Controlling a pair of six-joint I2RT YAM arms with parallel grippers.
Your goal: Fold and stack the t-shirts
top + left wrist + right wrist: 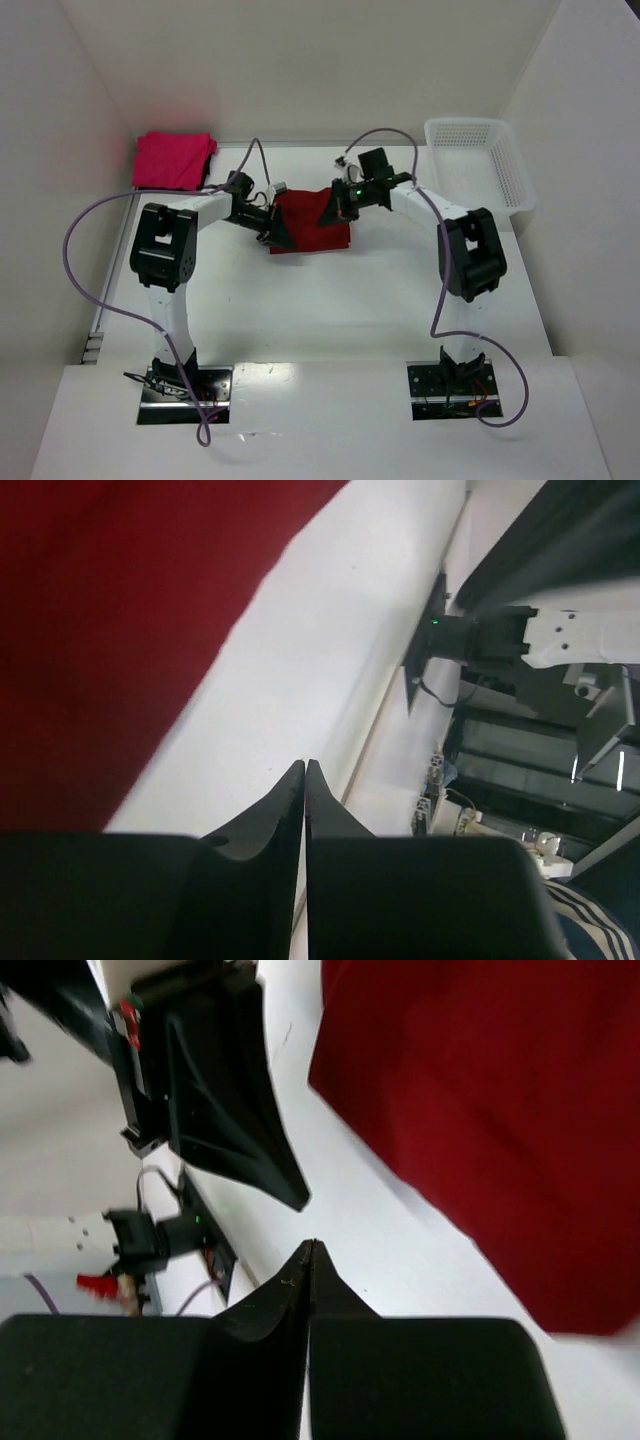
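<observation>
Red cloth sat at the middle of things, but nearest was the white bench [330,320], with the left arm [165,245] and right arm [470,250] rising from its near edge and both reaching in toward mid-bench.

There the red shirt [318,230] lay flat as a compact, roughly square block. The left jaws were at its left edge and the right jaws above its middle. In the left wrist view the left jaws were closed tip to tip with nothing between them, over bare bench just beside the shirt's edge. The right wrist view showed the same for the right jaws — shut and empty, with the cloth off to one side. Neither held the shirt.

Farther back, the pink shirt [173,158] lay in the far left corner, folded square and well apart from the red one. A white basket [515,185] stood at the far right.

By my reading the folding was done or nearly so — the red shirt's far edge looked a little uneven and might want tidying. The stacking was not yet done, since one shirt had to be carried onto the other.
</observation>
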